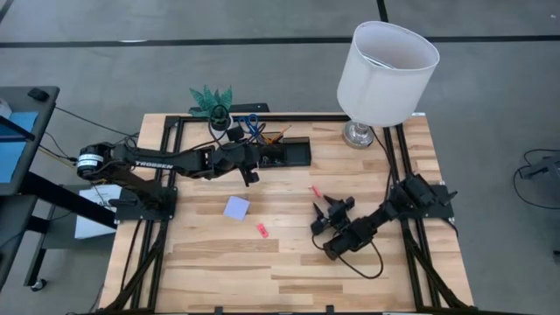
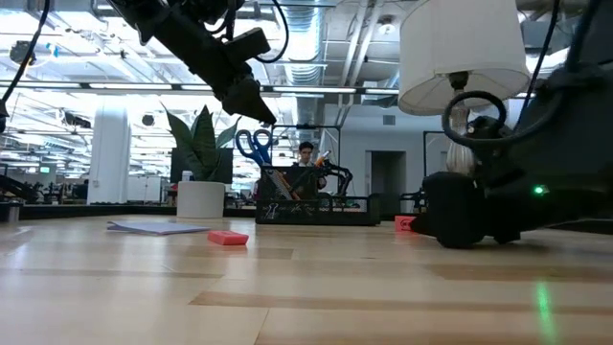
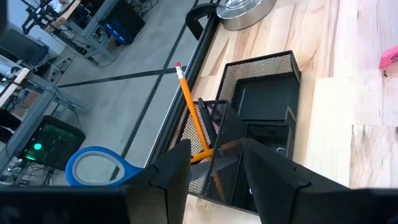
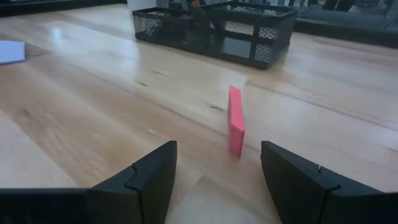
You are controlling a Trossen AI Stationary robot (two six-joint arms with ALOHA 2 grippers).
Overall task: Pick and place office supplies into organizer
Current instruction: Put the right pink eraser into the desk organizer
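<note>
The organizer [image 1: 284,154] is sitting at the far edge of the table [image 1: 289,271], a small black wire-mesh box with a taller cup section at one end and low tray compartments beside it. The blue-handled scissors [image 1: 251,124] are standing in the cup section, handles up, and an orange pencil [image 3: 191,112] with a pink eraser tip is leaning out of the same cup.

The left gripper [image 1: 250,168] is hovering just above the cup end of the organizer, its two dark fingers [image 3: 173,171] standing a little apart with nothing between them.

Nearer than the organizer, a pale lavender note pad [image 1: 236,207] is lying flat on the wood. A pink-red eraser [image 1: 262,230] is lying just beyond the pad, farther from the organizer. A second pink-red piece [image 4: 235,120] is standing on its edge between the organizer and the right gripper [image 1: 330,213], which is resting low on the table with its fingers spread wide and empty.

A white lamp [image 1: 385,70] is standing to the organizer's right, a small green plant [image 1: 212,101] to its left.
</note>
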